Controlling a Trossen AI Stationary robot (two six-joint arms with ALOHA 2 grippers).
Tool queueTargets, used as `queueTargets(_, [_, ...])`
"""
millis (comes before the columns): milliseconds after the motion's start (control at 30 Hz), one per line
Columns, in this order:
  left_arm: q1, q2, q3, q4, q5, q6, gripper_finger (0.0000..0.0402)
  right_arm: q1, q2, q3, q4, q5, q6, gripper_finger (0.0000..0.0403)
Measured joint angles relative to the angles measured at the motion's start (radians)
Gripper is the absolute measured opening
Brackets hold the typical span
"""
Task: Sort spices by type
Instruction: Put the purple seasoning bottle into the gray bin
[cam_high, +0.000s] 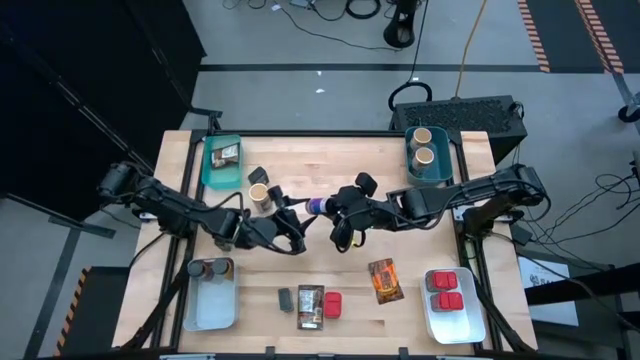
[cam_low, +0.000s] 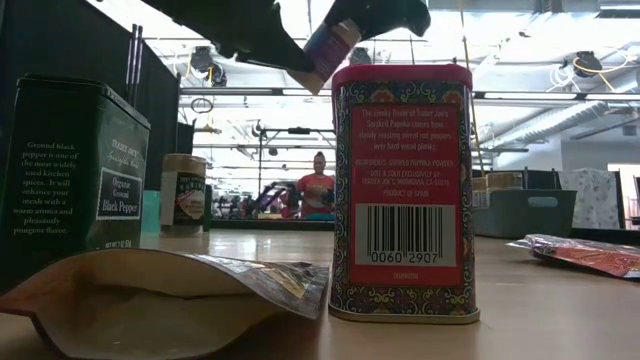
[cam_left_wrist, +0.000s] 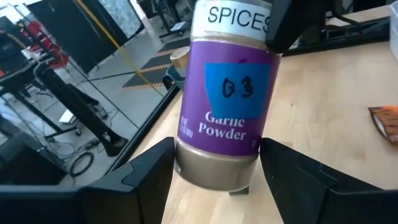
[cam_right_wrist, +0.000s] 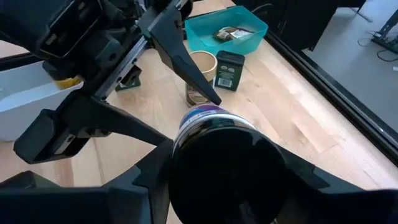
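A garlic powder jar (cam_left_wrist: 227, 106) with a purple label and black lid hangs above the table's middle (cam_high: 318, 205), tilted with its bottom end lower. My right gripper (cam_right_wrist: 224, 171) is shut on its lid end. My left gripper (cam_left_wrist: 217, 177) is open, its fingers on either side of the jar's bottom end; I see no touch. Below on the table stand a tan cylinder (cam_high: 259, 193), a dark tin (cam_high: 257, 175) and a red tin (cam_high: 332, 305). Two printed packets (cam_high: 385, 280) (cam_high: 311, 305) lie flat there. My right gripper pinches the jar's black lid (cam_right_wrist: 224, 155) between its two fingers, coming from the table's right and slanting down. The jar is lifted clear of the table, and its bottom end (cam_left_wrist: 214, 171) points toward the left arm.
Teal bins stand at the far left (cam_high: 208, 172) with packets and at the far right (cam_high: 447, 165) with two tan cylinders. White bins sit near left (cam_high: 210, 310) with dark jars and near right (cam_high: 450, 325) with red tins. A small dark piece (cam_high: 286, 298) lies near the front.
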Motion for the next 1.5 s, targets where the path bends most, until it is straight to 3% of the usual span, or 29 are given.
queueTargets(467, [0.036, 0.0, 0.0, 0.015, 0.1, -0.052, 0.0237, 0.0, 0.0, 0.0, 0.032, -0.001, -0.011, 0.0185])
queueTargets(833, [0.039, 0.0, 0.0, 0.066, 0.082, -0.047, 0.0289, 0.0, 0.017, 0.0, 0.071, -0.009, -0.017, 0.0185])
queueTargets(1000, [0.04, 0.0, 0.0, 0.039, 0.089, -0.044, 0.0278, 0.0, 0.019, 0.0, 0.08, -0.01, -0.038, 0.0185])
queueTargets(1133, [0.04, 0.0, 0.0, 0.036, 0.094, -0.037, 0.0239, 0.001, 0.019, 0.0, 0.092, -0.009, -0.068, 0.0185])
queueTargets(1300, [0.04, 0.0, 0.0, 0.036, 0.095, -0.038, 0.0181, 0.011, 0.018, 0.0, 0.099, 0.001, -0.112, 0.0258])
queueTargets(1400, [0.04, 0.0, 0.0, 0.035, 0.095, -0.038, 0.0172, 0.013, -0.003, 0.0, 0.098, 0.001, -0.127, 0.0297])
queueTargets(1500, [0.04, 0.0, 0.0, 0.036, 0.095, -0.038, 0.0171, 0.023, -0.045, 0.0, 0.099, 0.008, -0.143, 0.0311])
